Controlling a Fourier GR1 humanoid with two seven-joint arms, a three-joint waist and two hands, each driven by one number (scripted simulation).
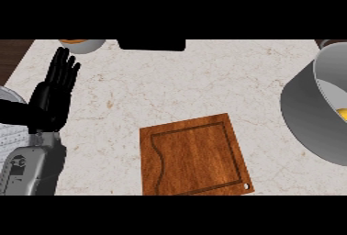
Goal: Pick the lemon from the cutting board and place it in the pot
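Lemon [343,113] seen as yellow patch inside pot [305,114], far right | cutting board [193,156] bare, center | L hand [54,92] resting at left edge, fingers straight, holding nothing | R hand out of view | lemon well right of L hand; axis can't tell | judged: placement done.

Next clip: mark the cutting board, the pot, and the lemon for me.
cutting board [193,158], head view, on the bare wood at its centre.
pot [305,117], head view, on its grey outer wall.
lemon [342,113], head view, on the yellow bit showing inside the pot at the right edge.
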